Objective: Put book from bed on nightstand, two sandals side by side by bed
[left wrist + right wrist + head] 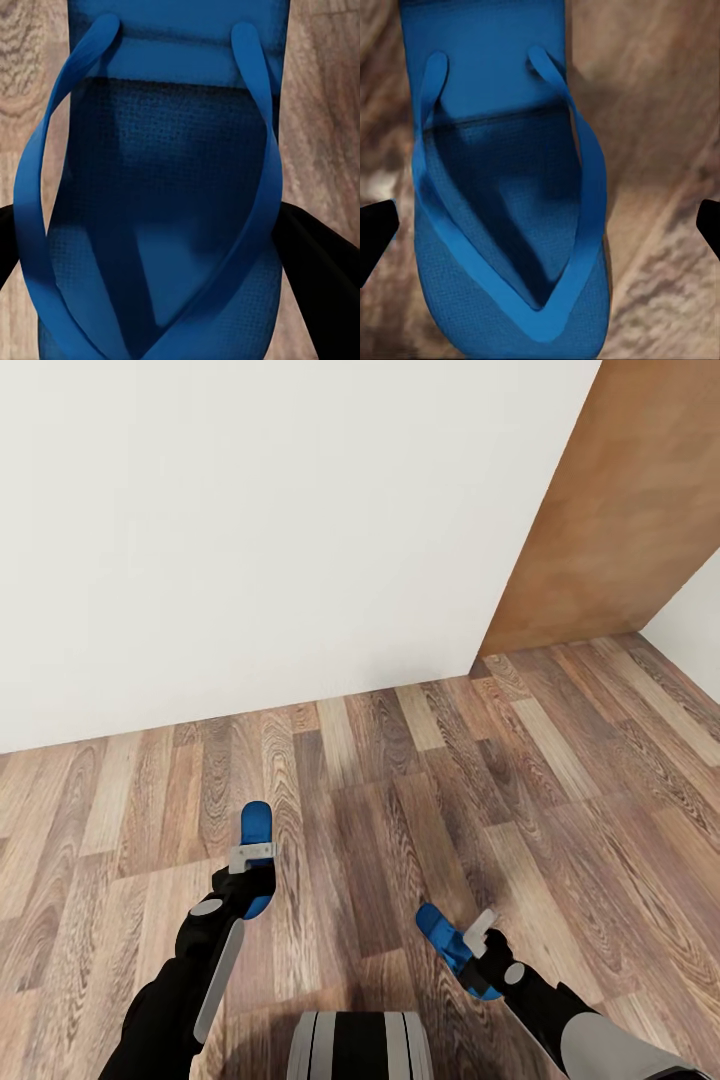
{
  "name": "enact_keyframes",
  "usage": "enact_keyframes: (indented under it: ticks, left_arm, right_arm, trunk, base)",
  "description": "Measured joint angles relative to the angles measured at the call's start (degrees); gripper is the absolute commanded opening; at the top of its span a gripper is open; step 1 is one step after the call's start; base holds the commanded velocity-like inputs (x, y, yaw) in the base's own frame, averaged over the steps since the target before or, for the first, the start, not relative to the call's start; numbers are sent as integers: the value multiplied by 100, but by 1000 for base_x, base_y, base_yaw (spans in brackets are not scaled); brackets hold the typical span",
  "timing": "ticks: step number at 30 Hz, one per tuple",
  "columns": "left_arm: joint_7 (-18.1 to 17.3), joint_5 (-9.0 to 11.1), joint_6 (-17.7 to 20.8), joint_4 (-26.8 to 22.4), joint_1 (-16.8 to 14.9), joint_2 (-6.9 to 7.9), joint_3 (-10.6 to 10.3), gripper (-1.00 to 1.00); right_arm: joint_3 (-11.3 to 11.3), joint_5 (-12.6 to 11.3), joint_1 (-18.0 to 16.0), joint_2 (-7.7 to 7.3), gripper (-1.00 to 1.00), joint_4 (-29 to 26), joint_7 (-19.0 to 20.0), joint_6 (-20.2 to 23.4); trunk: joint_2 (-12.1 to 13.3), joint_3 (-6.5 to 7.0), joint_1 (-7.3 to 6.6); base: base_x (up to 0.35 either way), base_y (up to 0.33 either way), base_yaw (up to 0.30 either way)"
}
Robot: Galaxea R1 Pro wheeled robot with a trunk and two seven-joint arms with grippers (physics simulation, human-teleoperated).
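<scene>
Sandals first: in the head view the left sandal [257, 838] sits in the left gripper [251, 857], its bare end poking out past the fingers toward the white wall [250, 530], long axis running straight away from the robot. Below both arms lies brown plank floor [400, 810]; the wall stands well ahead of the grippers, and a brown wooden panel [620, 510] rises far off to the right. The right sandal [450, 948] lies between the open fingers of the right gripper [478, 940], long axis slanted, its free end pointing forward and toward the left arm. The two sandals are well apart, the left held above the planks, the right lying on them.

Left wrist view now: the left sandal [161, 195] lies lengthwise along the fingers, straps up, the V of the straps meeting close to the camera. Dark fingers [319, 270] flank both long edges, clamped on the sole. Planks show beyond its edges.

Right wrist view: the right sandal [502, 187] also runs lengthwise along the gripper, straps up. One dark fingertip [375, 236] stands just off its edge; the other stands farther off from the sole, so there is no grip on it. Blurred wood grain lies beneath.
</scene>
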Motion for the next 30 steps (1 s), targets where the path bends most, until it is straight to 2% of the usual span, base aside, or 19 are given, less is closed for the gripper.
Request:
enact_keyframes:
  ticks: [12,30]
  left_arm:
    - [0,0,1,0,0,0,0,-100]
    - [-2,2,0,0,0,0,0,-100]
  right_arm:
    - [0,2,0,-9,100,-1,126,-2]
    - [-8,-36,0,-15,100,-48,89,-83]
  trunk:
    - [0,0,0]
    - [-24,-398,47]
  base:
    - [0,0,0]
    - [0,0,0]
